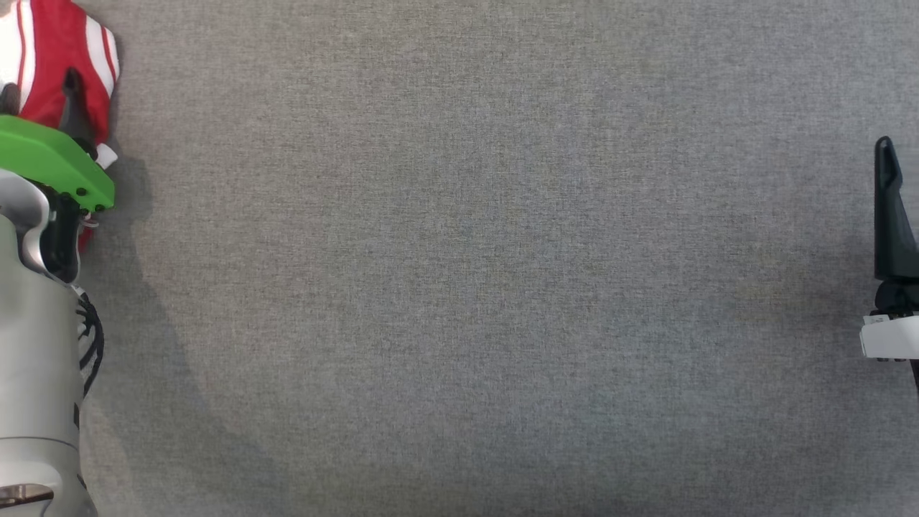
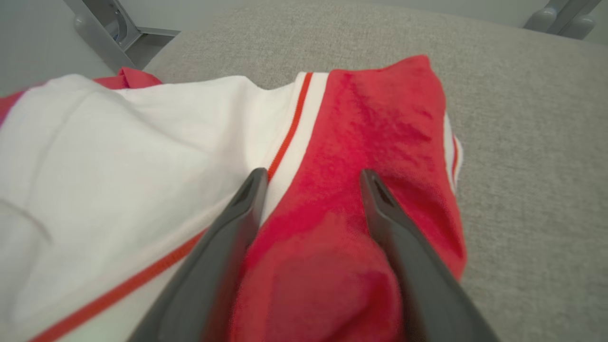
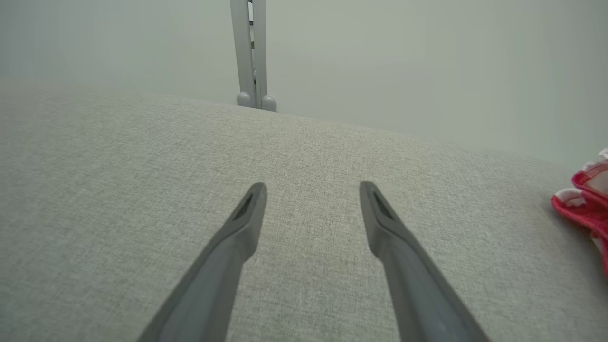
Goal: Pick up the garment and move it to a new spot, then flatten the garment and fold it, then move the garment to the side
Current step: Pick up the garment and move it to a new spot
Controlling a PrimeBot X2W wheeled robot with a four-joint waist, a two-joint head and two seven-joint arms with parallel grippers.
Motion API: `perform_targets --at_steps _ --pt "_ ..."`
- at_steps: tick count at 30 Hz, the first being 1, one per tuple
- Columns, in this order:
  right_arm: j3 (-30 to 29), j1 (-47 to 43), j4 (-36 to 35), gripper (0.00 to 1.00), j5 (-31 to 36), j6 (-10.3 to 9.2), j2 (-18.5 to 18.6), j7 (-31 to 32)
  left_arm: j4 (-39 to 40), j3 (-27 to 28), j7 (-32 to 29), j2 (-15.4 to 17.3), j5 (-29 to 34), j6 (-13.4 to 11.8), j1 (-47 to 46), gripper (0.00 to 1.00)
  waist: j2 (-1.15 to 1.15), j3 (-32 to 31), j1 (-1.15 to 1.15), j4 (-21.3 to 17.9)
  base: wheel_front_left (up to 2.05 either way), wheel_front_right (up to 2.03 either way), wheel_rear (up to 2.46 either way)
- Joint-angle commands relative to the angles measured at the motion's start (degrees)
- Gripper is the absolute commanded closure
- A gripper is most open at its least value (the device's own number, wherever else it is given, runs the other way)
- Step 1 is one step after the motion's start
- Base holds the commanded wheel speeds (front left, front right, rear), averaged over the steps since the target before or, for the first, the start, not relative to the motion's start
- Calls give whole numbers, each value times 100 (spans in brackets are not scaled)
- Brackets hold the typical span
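Note:
The garment [image 1: 61, 43] is red and white with thin stripes and lies bunched at the far left corner of the grey cloth table [image 1: 474, 273]. My left gripper [image 2: 311, 178] is open right over it, and its two dark fingers [image 2: 232, 223] straddle a red fold beside the white panel [image 2: 118, 156]. In the head view the left gripper [image 1: 39, 97] shows under its green housing. My right gripper [image 3: 311, 190] is open over bare table far to the right, with nothing between its fingers. One right finger [image 1: 890, 208] shows at the head view's right edge. Another red and white cloth peeks in at the right wrist view's edge.
A grey metal frame post [image 2: 107, 28] stands just beyond the table's corner near the garment. Another post [image 3: 251, 52] rises past the far edge. The table's far edge [image 3: 332, 123] meets a pale wall.

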State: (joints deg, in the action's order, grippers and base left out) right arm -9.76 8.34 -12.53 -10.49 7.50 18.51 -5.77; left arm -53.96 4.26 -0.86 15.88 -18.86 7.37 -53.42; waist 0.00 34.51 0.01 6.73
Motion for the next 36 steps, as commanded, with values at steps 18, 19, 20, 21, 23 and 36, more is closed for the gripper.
perform_targets --at_steps 18,19,20,21,23,36 --pt "327 48 467 0 -111 -1 -252 -200 31 -578 597 498 -482 -4 25 100 0 -827 -1 -118 0 0 0" --pt "343 34 542 0 -123 -1 -291 -242 108 -593 716 553 -441 -10 -11 100 0 -915 -1 -149 0 0 0" --pt "368 23 638 0 -124 -1 -333 -294 174 -621 822 606 -386 -14 -39 100 0 -1022 -1 -185 0 0 0" --pt "389 14 699 0 -130 -1 -371 -327 250 -642 898 635 -350 -20 -71 100 0 -1087 -1 -215 0 0 0" --pt "443 -8 870 0 -163 -1 -461 -421 436 -701 1030 680 -294 -28 -125 100 0 -1261 -1 -297 0 0 0" --pt "507 -166 1875 0 -287 -1 -964 -867 2586 -1360 444 816 14 -5 -350 100 0 -2256 -1 -1120 0 0 0"
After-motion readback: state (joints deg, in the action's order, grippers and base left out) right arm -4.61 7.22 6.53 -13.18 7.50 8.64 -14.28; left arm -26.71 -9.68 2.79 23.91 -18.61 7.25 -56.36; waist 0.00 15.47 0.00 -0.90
